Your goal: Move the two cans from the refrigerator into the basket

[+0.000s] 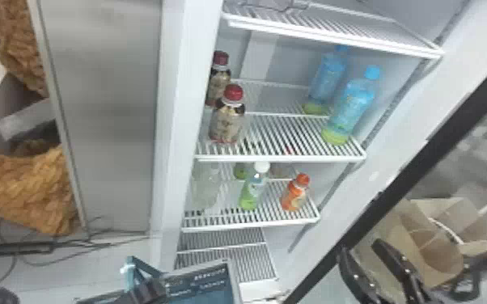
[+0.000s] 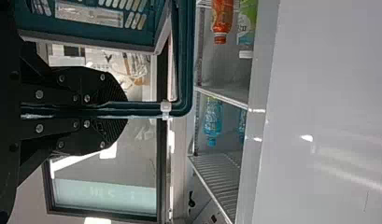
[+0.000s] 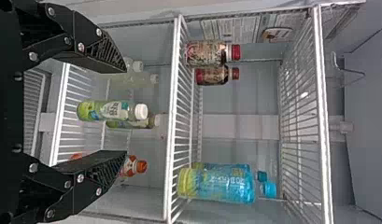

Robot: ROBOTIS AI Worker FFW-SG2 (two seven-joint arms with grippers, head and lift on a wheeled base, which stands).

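Observation:
In the head view, my left gripper (image 1: 147, 289) is at the bottom edge, at the teal basket's handle (image 1: 143, 267). The basket (image 1: 233, 279) is below the refrigerator shelves. The left wrist view has my left gripper (image 2: 107, 109) shut on the handle (image 2: 184, 60), with the basket's grey rim (image 2: 95, 43) beside it. My right gripper (image 1: 360, 248) stands open at lower right, outside the refrigerator (image 1: 279, 158). Seen from the right wrist, the gripper (image 3: 125, 112) has its fingers spread before the shelves, with a green bottle (image 3: 104, 110) behind the gap and an orange bottle (image 3: 131, 166) partly behind one finger.
Red-capped brown bottles (image 1: 227, 121) and blue bottles (image 1: 350, 109) stand at opposite sides of the middle shelf. Pale bottles (image 1: 206, 186) share the lower shelf with the green and orange ones. The open door's black frame (image 1: 408, 155) slants along the right.

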